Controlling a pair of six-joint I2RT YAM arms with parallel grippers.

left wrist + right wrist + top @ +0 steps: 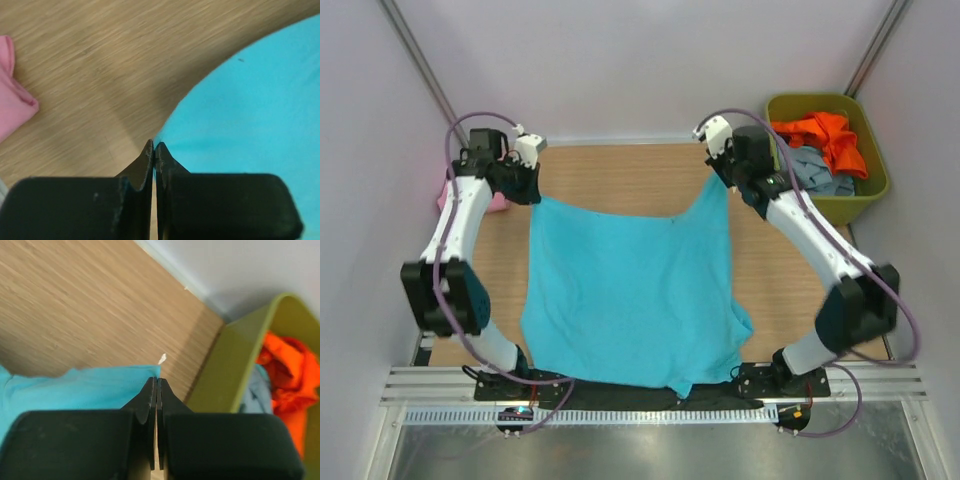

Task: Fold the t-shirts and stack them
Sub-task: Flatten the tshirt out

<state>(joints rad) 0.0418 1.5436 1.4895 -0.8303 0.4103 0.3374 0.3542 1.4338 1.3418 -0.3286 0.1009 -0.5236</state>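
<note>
A large turquoise t-shirt [630, 290] hangs spread between my two grippers, its lower edge draped over the table's near edge. My left gripper [533, 188] is shut on its far left corner; in the left wrist view the cloth [250, 115] runs up to the shut tips [154, 145]. My right gripper [723, 178] is shut on its far right corner; in the right wrist view the cloth [85, 387] ends at the tips [156, 381]. A pink t-shirt [498, 201] lies behind my left arm and shows in the left wrist view [12, 100]. Orange [825, 135] and grey-blue [815, 172] t-shirts lie in the bin.
An olive-green plastic bin [875, 170] stands at the far right of the wooden table [620, 165]; it also shows in the right wrist view [235, 365]. White walls close in the back and sides. A metal rail [650, 385] runs along the near edge.
</note>
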